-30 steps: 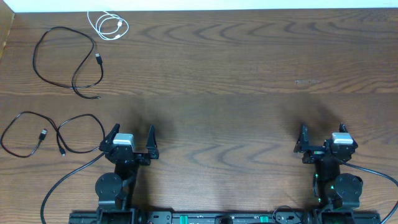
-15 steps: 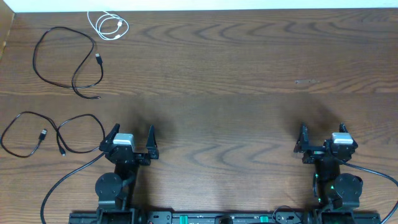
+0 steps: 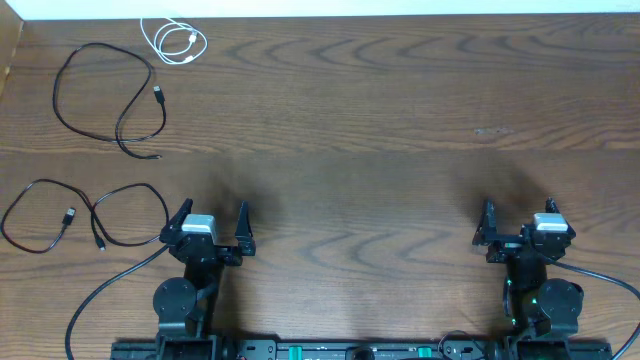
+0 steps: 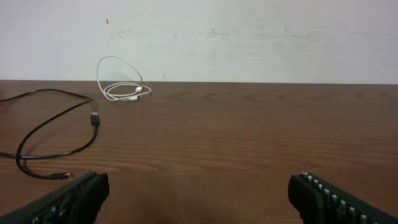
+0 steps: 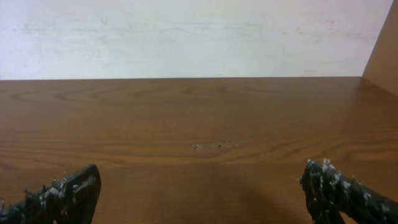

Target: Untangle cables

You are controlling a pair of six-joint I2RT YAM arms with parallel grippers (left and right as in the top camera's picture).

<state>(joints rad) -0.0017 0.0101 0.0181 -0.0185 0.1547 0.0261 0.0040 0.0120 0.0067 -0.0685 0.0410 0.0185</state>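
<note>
Overhead view: both hands sit at the near edge of the counter, each with its jaws spread wide and holding nothing. The left hand has all three cables on its left side and ahead of it. The right hand is well apart from every one of them.

The near black cable lies just left of the left hand, about level with it, in loose loops. Its closest loop comes near that hand's left finger without touching it, and two plugs show among the loops. The far black cable lies ahead and to the left of the same hand, well apart from the near one, as one big loop and a narrower one. The white cable is a small coil farthest ahead and left, close to the counter's far edge and apart from both black cables.

From the left wrist, the left hand shows its two fingers at the bottom corners with bare wood between them. The white cable sits ahead-left by the wall, one loop standing up off the counter. The far black cable curves closer in on the left.

From the right wrist, the right hand is just as wide, with a pale scuff on the wood ahead of it.
</note>
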